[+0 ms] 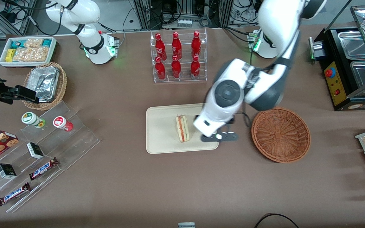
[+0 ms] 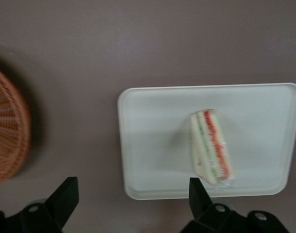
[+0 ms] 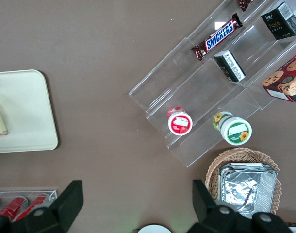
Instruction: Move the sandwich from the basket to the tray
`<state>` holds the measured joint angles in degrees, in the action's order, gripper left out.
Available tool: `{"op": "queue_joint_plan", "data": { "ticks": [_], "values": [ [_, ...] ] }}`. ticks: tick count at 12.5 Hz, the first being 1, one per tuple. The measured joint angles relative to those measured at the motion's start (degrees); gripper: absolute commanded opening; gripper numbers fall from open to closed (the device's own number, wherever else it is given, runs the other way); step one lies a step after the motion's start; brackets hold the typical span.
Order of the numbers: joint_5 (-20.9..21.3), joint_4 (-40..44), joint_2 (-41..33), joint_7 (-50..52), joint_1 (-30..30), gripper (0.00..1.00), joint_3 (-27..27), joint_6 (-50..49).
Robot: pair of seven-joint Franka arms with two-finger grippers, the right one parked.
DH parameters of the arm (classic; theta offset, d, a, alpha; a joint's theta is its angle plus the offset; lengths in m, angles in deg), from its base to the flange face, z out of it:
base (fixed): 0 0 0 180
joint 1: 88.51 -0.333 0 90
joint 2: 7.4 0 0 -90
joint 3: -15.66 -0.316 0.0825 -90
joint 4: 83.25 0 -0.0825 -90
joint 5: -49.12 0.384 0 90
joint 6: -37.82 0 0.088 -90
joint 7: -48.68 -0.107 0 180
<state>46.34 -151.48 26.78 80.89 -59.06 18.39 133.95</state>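
Observation:
The sandwich (image 1: 182, 128) lies on its side on the cream tray (image 1: 162, 136), its red, green and white layers showing. The reddish-brown wicker basket (image 1: 280, 134) stands empty beside the tray, toward the working arm's end. My left gripper (image 1: 216, 135) hovers over the tray's edge that faces the basket, between sandwich and basket. In the left wrist view the gripper (image 2: 133, 194) is open and empty, with the sandwich (image 2: 211, 145) on the tray (image 2: 157, 136) below and apart from the fingers (image 2: 199, 191), and the basket (image 2: 7, 131) off to the side.
A clear rack of red bottles (image 1: 177, 57) stands farther from the front camera than the tray. Acrylic steps with snacks (image 1: 40, 152), a tan basket with a foil container (image 1: 44, 84) and a white snack bin (image 1: 27, 50) lie toward the parked arm's end. A black food warmer (image 1: 350, 66) stands at the working arm's end.

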Motion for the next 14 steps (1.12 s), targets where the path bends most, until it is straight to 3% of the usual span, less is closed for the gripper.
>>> {"op": "queue_joint_plan", "data": {
  "ticks": [5, 14],
  "values": [
    [0.0, -4.15, -6.2, -8.64, -9.87, 1.0, -0.21, -2.23],
    [0.01, -18.4, -19.9, -22.76, -21.41, 1.0, -0.39, -2.66]
  ]
}}
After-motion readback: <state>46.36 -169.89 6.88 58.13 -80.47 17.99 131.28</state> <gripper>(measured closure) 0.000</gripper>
